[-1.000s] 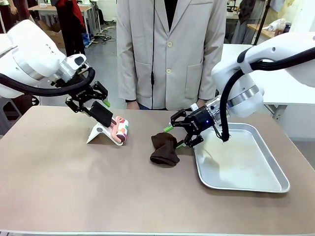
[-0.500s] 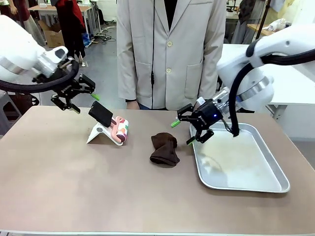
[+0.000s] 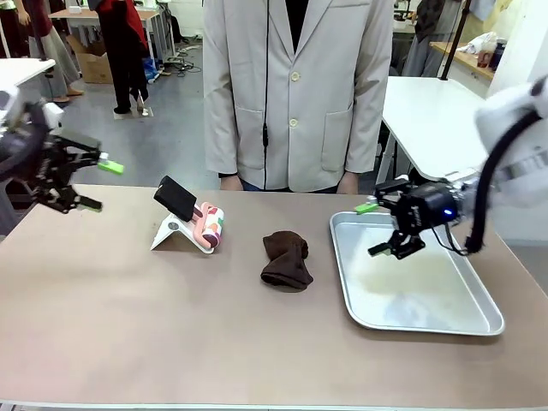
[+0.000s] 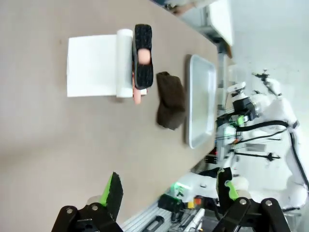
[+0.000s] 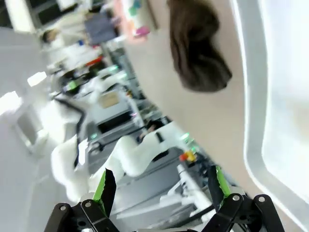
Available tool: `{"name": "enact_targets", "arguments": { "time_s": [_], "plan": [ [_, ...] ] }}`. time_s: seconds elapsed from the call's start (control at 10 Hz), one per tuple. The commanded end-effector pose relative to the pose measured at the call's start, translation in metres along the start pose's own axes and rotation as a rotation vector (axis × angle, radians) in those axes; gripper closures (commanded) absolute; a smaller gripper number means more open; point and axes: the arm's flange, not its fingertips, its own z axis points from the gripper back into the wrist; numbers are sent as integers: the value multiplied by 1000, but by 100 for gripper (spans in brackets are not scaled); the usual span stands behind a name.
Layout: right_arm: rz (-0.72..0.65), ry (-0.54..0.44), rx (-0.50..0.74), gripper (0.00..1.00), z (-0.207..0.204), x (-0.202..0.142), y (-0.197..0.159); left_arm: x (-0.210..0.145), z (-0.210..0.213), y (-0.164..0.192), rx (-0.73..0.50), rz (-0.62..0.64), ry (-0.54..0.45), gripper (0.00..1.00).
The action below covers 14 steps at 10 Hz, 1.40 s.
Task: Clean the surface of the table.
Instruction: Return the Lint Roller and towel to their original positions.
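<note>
both arms have pulled back: left hand [image 3: 81, 182] off past the counter's [image 3: 171, 325] left end, right hand [image 3: 387, 228] over the tray [image 3: 484, 318], both spread apart and empty. roller [image 3: 210, 226] and brown cloth [image 3: 286, 259] lie released mid-counter, so the wiping looks finished.

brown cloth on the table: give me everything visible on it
The brown cloth is dark, soft-looking fabric, crumpled into a loose folded lump. It lies flat on the table near the middle, just left of the metal tray without touching it, and right of the lint roller. Nothing grips or touches it.
</note>
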Motion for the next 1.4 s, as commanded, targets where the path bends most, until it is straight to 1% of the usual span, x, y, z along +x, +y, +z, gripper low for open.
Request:
{"name": "enact_targets", "arguments": {
  "time_s": [0.0, 0.1, 0.2, 0.3, 0.4, 0.5, 0.6, 0.7, 0.8, 0.9, 1.0, 1.3],
  "plan": [
    [98, 121, 170, 0, 14, -40, -18, -7, 11, 40, -161, 61, -6, 0],
    [125, 89, 192, 0, 18, -60, -22, -3, 19, 63, -214, 114, -12, 0],
    [164, 42, 204, 0, 20, -82, -24, 3, 33, 88, -298, 70, 26, 0],
    [192, -28, 206, 0, 24, -104, -28, 12, 38, 102, -381, 52, -2, 0],
    [190, -99, 231, 0, 31, -118, -33, 16, 43, 109, -421, 30, -65, 0],
    [194, -148, 258, 0, 38, -127, -38, 16, 45, 113, -437, -6, -85, 0],
    [192, -188, 270, 0, 45, -132, -41, 17, 39, 110, -432, -39, -69, 0],
    [183, -203, 299, 0, 54, -132, -43, 15, 38, 111, -422, -79, -41, 0],
    [172, -211, 300, 0, 55, -128, -43, 15, 37, 110, -413, -87, -33, 0],
    [177, -154, 268, 0, 77, -96, -34, 16, 37, 110, -411, -84, -18, 0],
    [177, -154, 268, 0, 77, -96, -34, 19, 37, 110, -416, -46, -53, 0],
    [177, -154, 268, 0, 77, -96, -34, 19, 37, 110, -416, -46, -53, 0]
  ]
}}
